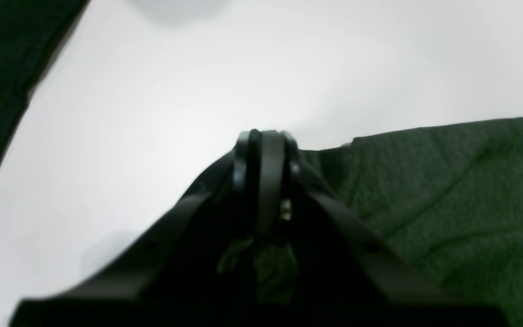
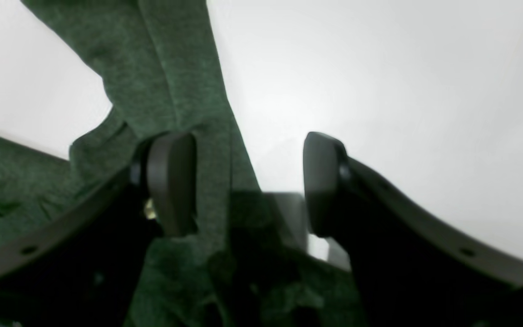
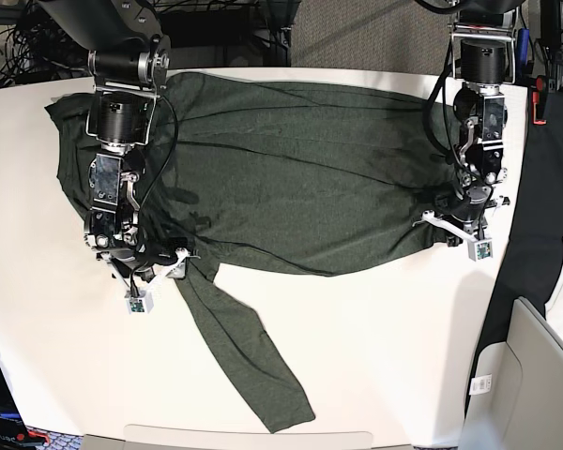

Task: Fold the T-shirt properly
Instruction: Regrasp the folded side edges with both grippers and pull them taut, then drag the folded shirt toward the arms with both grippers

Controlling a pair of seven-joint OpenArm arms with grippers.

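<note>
As spread: T-shirt (image 3: 300, 178) long axis left-right, sleeve toward lower centre
Left gripper (image 1: 265, 150): fingers pinched together on T-shirt
Right gripper (image 2: 248, 181): fingers wide apart, straddling sleeve

Light: bright, even, from overhead.
Glare: white surface (image 3: 375, 328) washes out in both wrist views.
Shadows: soft, faint under the tools.
Focus: gripper fingers blurred in wrist views, cloth sharp; base view sharp.
Edges: wrist views bend outward.
</note>
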